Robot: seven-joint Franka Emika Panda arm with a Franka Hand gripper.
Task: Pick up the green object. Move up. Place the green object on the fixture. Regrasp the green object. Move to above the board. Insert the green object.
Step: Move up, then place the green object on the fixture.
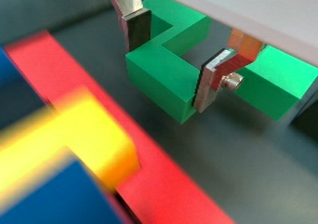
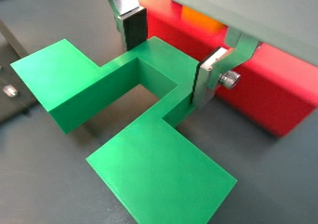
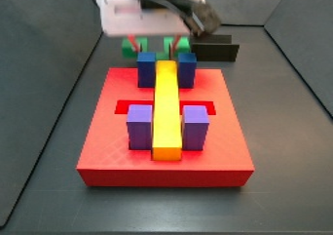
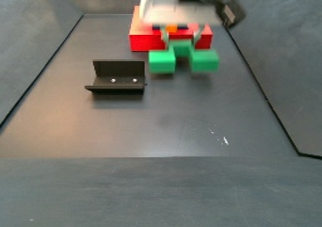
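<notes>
The gripper straddles the central block of the green object, its jaws closed on it. The green object is held above the floor beside the board, close to the fixture.

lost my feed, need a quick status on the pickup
Pincer closed, gripping the green object's central block. Green object held above floor beside the board. Fixture clear, nothing in the way.
</notes>
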